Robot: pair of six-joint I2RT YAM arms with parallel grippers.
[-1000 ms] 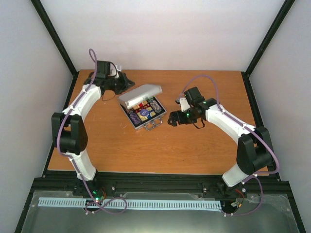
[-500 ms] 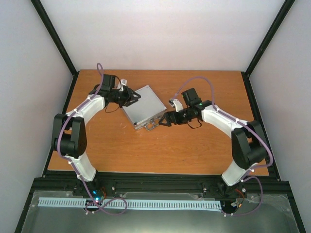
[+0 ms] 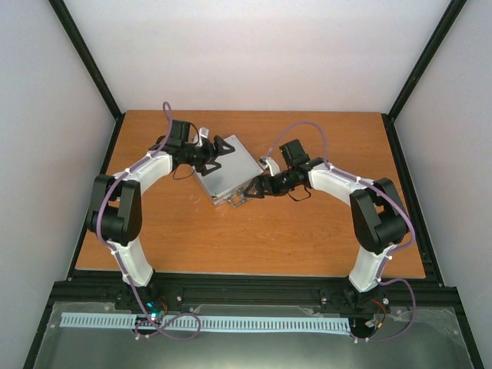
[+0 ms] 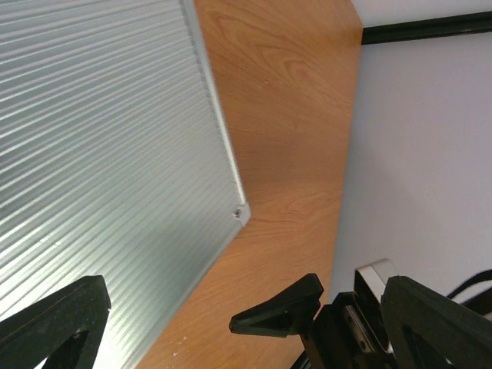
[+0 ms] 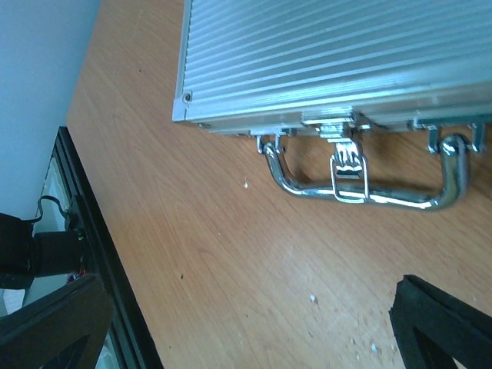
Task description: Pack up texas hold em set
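Orange-brown wooden table [image 3: 307, 223] | you see the ribbed silver metal case [image 3: 227, 171] closed mid-table | left gripper [image 3: 218, 151] spread wide over its far-left edge, empty | right gripper [image 3: 250, 191] spread wide, near chrome handle [image 5: 361, 191]

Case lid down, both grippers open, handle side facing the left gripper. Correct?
No. The handle of the case faces the right gripper, not the left gripper; the right wrist view shows it. The rest holds.
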